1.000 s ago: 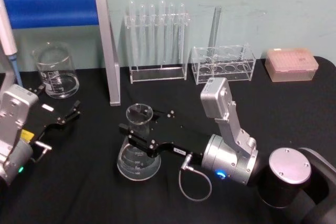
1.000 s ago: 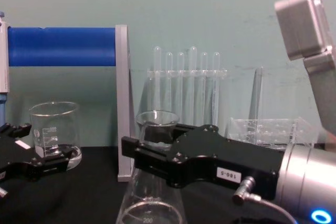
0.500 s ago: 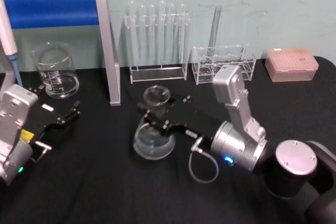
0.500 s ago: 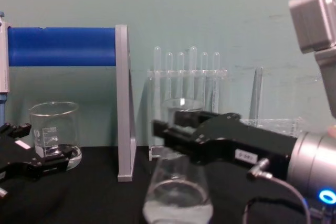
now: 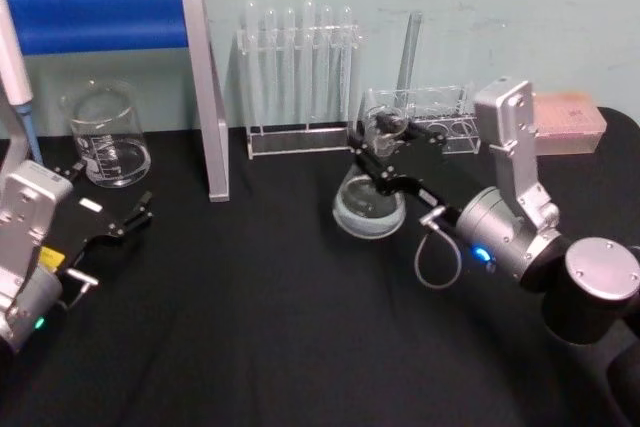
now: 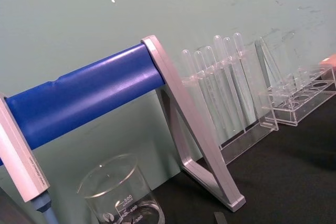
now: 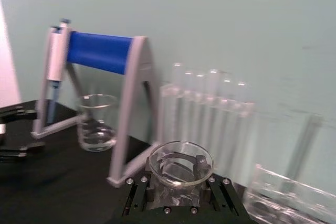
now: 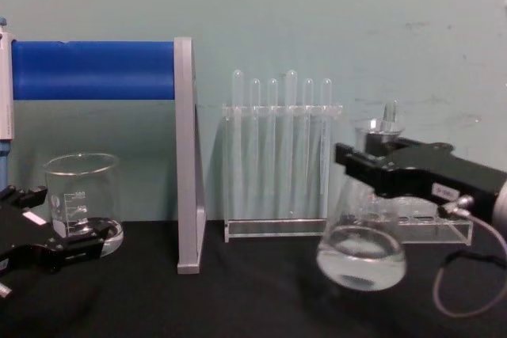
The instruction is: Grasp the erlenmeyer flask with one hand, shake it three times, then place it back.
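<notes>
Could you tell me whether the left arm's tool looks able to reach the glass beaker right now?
Probably yes: the left tool sits open just before the beaker, with bare black table between them. The stand's leg is off to one side, and the right tool holds the erlenmeyer flask well away.

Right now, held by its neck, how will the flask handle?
Probably slippery: the right tool pinches only the smooth glass neck of the flask, though the flared rim may catch a slide. Likely fragile: clear glass, close to the clear rack. Tipping seems unlikely once down: wide base, little liquid. Left tool idle, far left.
</notes>
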Controlling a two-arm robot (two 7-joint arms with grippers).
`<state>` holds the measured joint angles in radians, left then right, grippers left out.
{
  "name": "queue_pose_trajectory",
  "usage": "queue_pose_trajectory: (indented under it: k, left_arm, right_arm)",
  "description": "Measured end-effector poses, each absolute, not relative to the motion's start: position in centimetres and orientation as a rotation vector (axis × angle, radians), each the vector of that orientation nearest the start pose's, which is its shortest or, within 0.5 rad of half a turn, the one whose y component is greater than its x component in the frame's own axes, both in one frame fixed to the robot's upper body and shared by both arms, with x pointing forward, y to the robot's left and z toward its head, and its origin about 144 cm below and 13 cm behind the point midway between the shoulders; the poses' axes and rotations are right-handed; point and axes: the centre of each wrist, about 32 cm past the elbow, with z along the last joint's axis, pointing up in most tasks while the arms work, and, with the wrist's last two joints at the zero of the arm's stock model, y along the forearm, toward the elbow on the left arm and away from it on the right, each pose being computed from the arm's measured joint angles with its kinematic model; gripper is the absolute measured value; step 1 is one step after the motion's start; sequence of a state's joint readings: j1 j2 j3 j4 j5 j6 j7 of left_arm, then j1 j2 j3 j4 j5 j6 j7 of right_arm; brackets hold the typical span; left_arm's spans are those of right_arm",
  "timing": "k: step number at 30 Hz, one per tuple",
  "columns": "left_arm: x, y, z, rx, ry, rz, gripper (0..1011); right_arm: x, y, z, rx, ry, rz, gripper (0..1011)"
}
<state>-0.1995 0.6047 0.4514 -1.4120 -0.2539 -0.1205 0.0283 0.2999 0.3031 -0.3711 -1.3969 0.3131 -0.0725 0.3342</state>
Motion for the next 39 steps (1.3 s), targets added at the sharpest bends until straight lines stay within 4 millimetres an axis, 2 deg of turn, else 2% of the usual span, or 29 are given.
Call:
queue_pose_trajectory:
  k: [11, 19, 23, 39]
  left_arm:
    - [48.9, 31.0, 114.0, 0.304, -0.285, 1.248, 1001]
    - [48.9, 31.0, 114.0, 0.304, -0.285, 1.248, 1001]
    - [48.9, 31.0, 114.0, 0.304, -0.285, 1.248, 1001]
    - [48.9, 31.0, 114.0, 0.304, -0.285, 1.248, 1001]
  right_arm:
    - [53.3, -24.7, 117.6, -0.002, -0.124, -1.072, 457]
    - [53.3, -25.0, 117.5, -0.007, -0.121, -1.087, 457]
    - [53.1, -24.3, 117.5, -0.005, -0.117, -1.051, 457]
    - [51.2, -19.3, 117.5, 0.002, -0.096, -0.777, 457]
